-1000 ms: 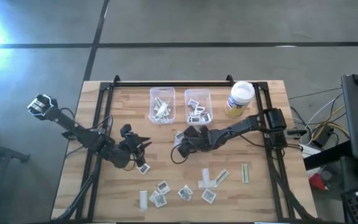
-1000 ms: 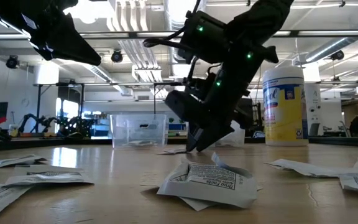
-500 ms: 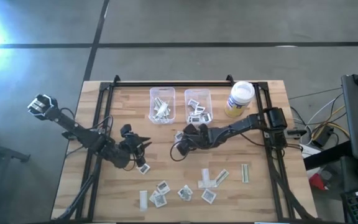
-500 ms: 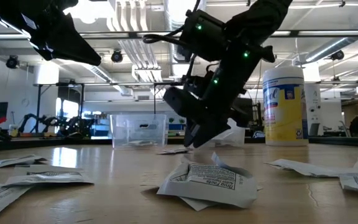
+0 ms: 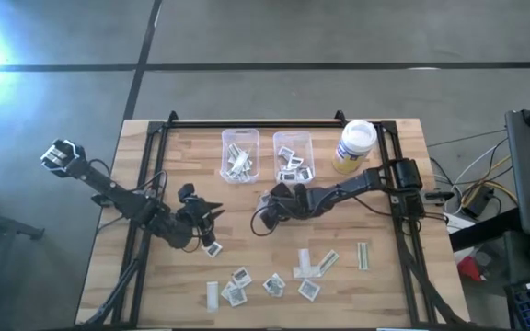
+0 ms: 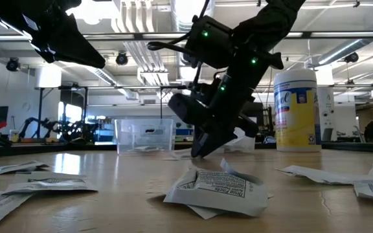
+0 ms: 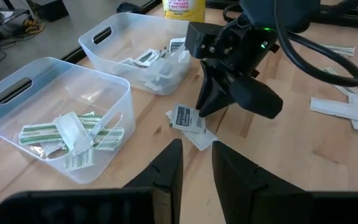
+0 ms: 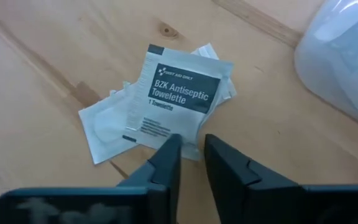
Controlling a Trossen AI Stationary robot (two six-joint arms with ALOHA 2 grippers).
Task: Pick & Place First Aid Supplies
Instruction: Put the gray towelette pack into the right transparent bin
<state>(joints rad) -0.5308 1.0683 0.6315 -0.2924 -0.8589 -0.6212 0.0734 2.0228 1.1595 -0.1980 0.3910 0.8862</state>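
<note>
Pick step: right gripper (image 8: 191, 158) at edge of towelette packet (image 8: 178, 99) on table, just beside bins; fingers narrowly apart, nothing visibly pinched. Left gripper (image 7: 196, 165) waits, slightly parted, empty. Next, likely: pinch, lift, carry to bin (image 5: 293, 154).

My two dark arms, seen up close and from above

Both of my arms are black, built of jointed segments with black cables looping loosely alongside them. My left arm (image 5: 118, 193) ends at a pale grey, silver-faced base block. My right arm (image 5: 352, 188) has a boxy black base, and the housing behind my right gripper (image 7: 199, 112) carries small green indicator lights and a thick black cable. My fingers (image 8: 166, 163) are matte black, angular wedges tapering to narrow flat tips, same as my left gripper (image 7: 194, 163).
</note>
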